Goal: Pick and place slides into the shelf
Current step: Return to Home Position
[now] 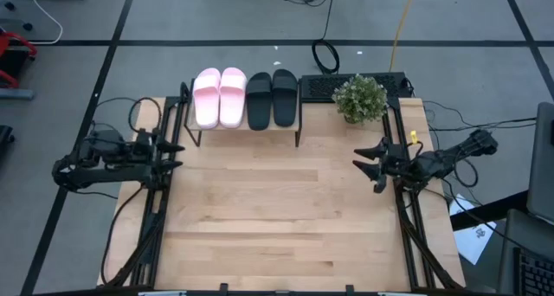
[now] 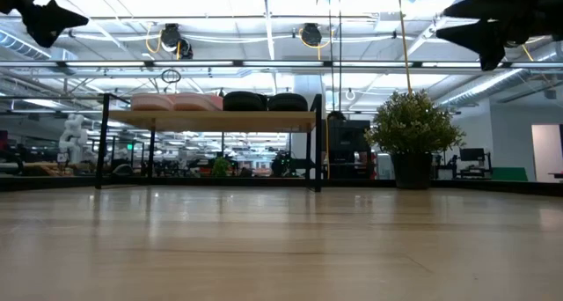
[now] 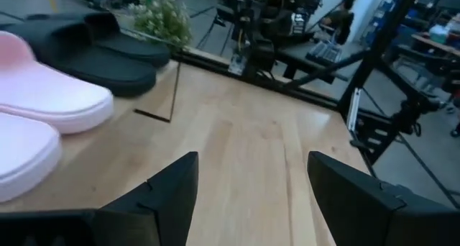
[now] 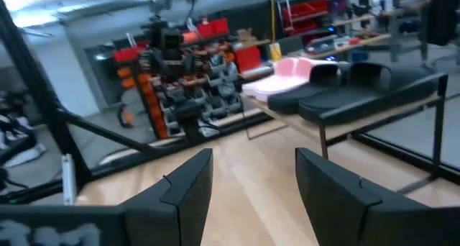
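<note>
High view: all four slides (image 1: 232, 97) sit on the shelf (image 1: 247, 129), far side; left gripper (image 1: 176, 155) and right gripper (image 1: 367, 168) hang part open, empty, flanking the surface (image 1: 286, 218), so I'd say only homing remains

Left arm (image 1: 112, 162), right arm (image 1: 433, 164) held high, pointing inward; jaws parted, empty.
</note>
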You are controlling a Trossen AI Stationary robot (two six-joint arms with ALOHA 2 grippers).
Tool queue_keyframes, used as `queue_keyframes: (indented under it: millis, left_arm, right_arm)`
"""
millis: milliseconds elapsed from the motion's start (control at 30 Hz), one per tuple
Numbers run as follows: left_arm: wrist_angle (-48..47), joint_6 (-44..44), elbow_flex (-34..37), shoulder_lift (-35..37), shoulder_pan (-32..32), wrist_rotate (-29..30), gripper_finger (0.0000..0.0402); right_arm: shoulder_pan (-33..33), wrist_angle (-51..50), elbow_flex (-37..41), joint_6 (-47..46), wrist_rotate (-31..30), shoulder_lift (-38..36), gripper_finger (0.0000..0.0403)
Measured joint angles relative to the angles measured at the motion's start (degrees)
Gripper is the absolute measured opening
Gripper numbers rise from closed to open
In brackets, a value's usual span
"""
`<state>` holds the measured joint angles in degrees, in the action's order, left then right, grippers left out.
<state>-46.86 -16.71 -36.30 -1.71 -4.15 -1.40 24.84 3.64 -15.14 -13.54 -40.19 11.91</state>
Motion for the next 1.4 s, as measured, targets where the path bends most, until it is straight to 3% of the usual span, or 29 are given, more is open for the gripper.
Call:
queue_keyframes:
  millis: [200,333,433,533,700,967,1267,1400]
  left_arm:
    - [-3.7,-0.4,-5.6,1.4,0.0,4.4,0.0257]
    - [-3.1,-0.8,-7.2,1.4,0.0,1.7,0.0257]
    - [-2.3,-2.5,-3.8,1.4,0.0,-0.4,0.0257]
    - [7.3,-3.3,2.7,1.5,0.0,-2.8,0.0257]
    - [25.1,2.3,11.6,1.5,0.1,-15.1,0.0257]
    - [29.8,3.4,21.1,1.4,1.5,-14.4,0.0257]
    - [29.4,8.1,21.5,1.5,7.8,-11.3,0.0257]
    - [38.4,8.1,28.5,1.5,13.0,-8.6,0.0257]
  right_arm:
    - [0.0,-7.3,0.0,-1.9,3.6,-7.6,0.019]
    - [0.0,-8.5,0.1,-1.6,7.5,-10.2,0.019]
    - [0.0,-8.3,0.1,-0.1,10.3,-11.4,0.019]
    - [0.0,-8.6,0.1,0.8,11.6,-11.8,0.0189]
    - [0.0,-8.8,0.1,0.8,15.2,-11.8,0.019]
    - [0.0,-8.7,0.1,1.0,17.9,-11.8,0.019]
    - [0.0,-8.1,0.1,2.3,16.2,-11.8,0.019]
    - [0.0,-6.4,1.3,2.0,17.7,-11.9,0.019]
